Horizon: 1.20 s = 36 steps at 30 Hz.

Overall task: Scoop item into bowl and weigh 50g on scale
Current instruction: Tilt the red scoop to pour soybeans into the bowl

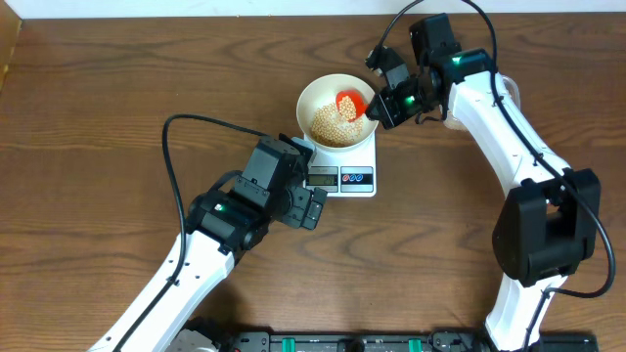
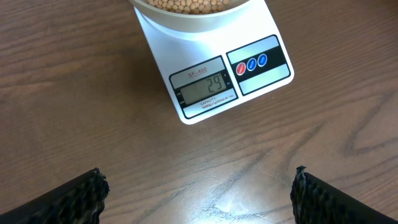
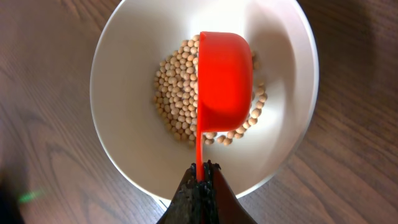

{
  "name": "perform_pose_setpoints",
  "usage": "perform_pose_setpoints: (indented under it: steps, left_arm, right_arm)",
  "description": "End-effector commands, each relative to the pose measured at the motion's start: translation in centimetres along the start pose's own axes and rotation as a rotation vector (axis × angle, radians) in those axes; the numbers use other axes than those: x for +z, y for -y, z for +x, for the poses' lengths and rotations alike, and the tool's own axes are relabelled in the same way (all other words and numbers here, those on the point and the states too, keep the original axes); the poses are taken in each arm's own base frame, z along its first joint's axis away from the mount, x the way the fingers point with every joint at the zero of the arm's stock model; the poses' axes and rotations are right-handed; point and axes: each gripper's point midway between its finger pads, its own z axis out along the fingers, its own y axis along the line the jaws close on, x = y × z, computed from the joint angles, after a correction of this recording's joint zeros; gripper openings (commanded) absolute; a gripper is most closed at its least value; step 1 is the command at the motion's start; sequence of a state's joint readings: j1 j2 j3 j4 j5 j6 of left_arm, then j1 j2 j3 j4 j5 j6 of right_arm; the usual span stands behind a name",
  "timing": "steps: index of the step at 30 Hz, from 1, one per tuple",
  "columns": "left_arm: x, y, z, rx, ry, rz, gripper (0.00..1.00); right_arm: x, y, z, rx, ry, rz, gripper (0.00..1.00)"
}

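- Only the overhead view took in both arms at the brown wooden table (image 1: 88, 117). A cream-white bowl (image 1: 305, 102) stood on the back of a small white scale (image 1: 364, 158) near the table's middle.
- From above, the left gripper (image 1: 315, 207) sat just in front of the scale. The right gripper (image 1: 375, 110) reached in at the bowl's right rim.
- Only the left wrist view made the scale's display (image 2: 207, 88) readable: it showed 29. Beside it were round red and blue buttons (image 2: 251, 63). This claw's two fingers stood wide apart above bare wood, released and holding nothing.
- Only the right wrist view looked straight down into the bowl. Tan beans (image 3: 177, 93) lay in a loose heap at its bottom, covering part of the floor.
- There, a red scoop (image 3: 224, 78) hung over the heap, turned on its side with its outer shell facing the camera. Its inside was hidden.
- The right claw was clenched on the scoop's thin handle (image 3: 199, 146).
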State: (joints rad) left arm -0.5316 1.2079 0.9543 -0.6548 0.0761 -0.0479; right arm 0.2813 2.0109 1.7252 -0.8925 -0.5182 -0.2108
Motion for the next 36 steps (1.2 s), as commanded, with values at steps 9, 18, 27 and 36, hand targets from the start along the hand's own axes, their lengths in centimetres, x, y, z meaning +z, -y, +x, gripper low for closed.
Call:
perform_pose_setpoints:
  steps: [9,18,27,36]
  left_arm:
    - [-0.2,-0.2,0.1,0.004,0.007,-0.01,0.96]
    - [-0.2,-0.2,0.1,0.004,0.007,-0.01,0.96]
    - [-0.2,-0.2,0.0,0.004,0.007,-0.01,0.96]
    - [-0.2,-0.2,0.1,0.004,0.007,-0.01,0.96]
  right_arm:
    - [-2.9,-1.6,-2.9,-0.148,0.088,0.107,0.01]
    - [-2.5,-2.8,-3.1,-0.178,0.087,0.094,0.01]
    - [-2.5,-2.8,-3.3,-0.193,0.094,0.096,0.01]
    - [-2.6,-2.7,-3.6,-0.199,0.107,0.099,0.01]
